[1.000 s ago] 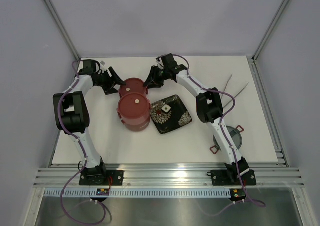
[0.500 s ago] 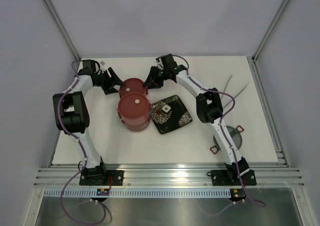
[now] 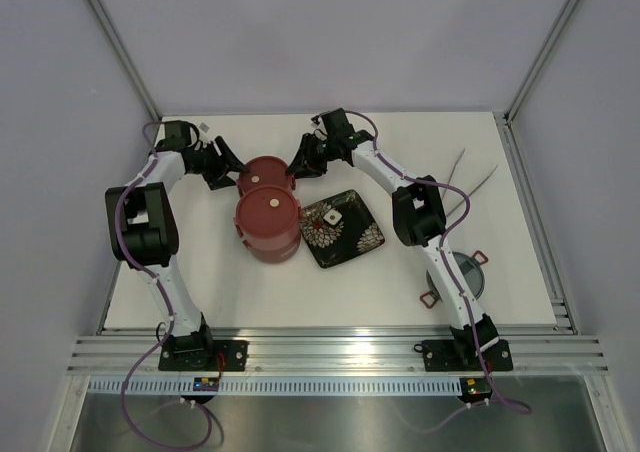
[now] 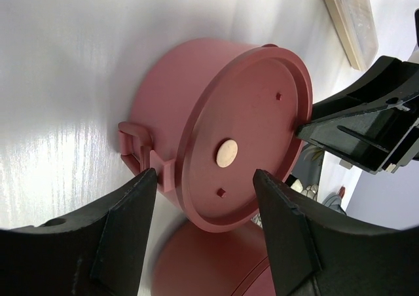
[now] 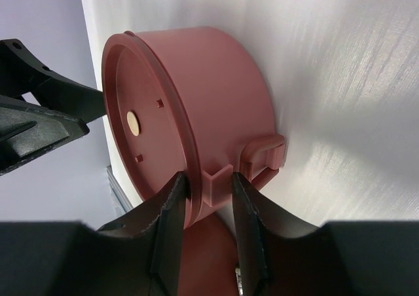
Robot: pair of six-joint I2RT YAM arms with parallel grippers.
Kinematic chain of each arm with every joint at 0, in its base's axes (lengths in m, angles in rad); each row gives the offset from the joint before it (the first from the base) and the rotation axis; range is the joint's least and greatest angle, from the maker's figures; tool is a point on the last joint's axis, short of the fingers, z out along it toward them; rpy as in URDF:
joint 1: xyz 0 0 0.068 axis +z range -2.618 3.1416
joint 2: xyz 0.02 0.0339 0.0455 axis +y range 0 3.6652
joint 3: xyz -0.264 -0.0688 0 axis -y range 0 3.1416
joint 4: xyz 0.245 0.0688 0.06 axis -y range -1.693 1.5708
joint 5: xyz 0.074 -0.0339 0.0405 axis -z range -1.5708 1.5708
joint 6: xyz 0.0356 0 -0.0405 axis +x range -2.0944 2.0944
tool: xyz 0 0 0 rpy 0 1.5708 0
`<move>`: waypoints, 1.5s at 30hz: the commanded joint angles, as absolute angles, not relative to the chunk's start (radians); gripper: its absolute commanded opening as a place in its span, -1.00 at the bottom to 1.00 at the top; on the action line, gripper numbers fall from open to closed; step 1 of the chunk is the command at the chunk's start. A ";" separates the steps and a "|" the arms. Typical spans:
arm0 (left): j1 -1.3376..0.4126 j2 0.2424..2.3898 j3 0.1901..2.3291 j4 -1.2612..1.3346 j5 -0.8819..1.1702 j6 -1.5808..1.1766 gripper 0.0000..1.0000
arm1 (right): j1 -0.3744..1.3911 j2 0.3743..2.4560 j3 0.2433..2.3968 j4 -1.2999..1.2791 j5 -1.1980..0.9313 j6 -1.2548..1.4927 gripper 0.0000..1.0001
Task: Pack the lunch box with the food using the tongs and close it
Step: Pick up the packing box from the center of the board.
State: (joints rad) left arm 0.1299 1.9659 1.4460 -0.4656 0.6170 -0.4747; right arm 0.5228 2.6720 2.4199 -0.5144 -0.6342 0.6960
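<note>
Straddling the rim of the bowl, the left end effector is held open. The right end effector is set around a lug, grip unclear. Stiff, slick, likely light: best taken by the lugs.

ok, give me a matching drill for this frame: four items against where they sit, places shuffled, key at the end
Items:
1. tongs
2. grey top lid
3. patterned plate
4. far red bowl

Places:
A. between the left gripper and the right gripper
B. just right of the near red stack
C. far right, beyond the elbow of the right arm
D. near right, partly hidden by the right arm

Pairs: 1-C, 2-D, 3-B, 4-A
</note>
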 commanded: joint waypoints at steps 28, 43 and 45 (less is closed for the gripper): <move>0.127 1.974 1.401 -0.410 0.689 -0.483 0.10 | 0.540 2.665 2.425 -0.494 -0.655 0.696 -0.27; 0.129 1.965 1.356 -0.351 0.709 -0.514 -0.80 | 0.537 2.668 2.418 -0.499 -0.660 0.695 -0.28; 0.129 1.963 1.355 -0.348 0.715 -0.514 -0.92 | 0.537 2.668 2.416 -0.499 -0.660 0.695 -0.28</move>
State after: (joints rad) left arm 0.1490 1.9682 1.3674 -0.3958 0.6308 -0.4881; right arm 0.5171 2.6720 2.4191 -0.5121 -0.6304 0.6933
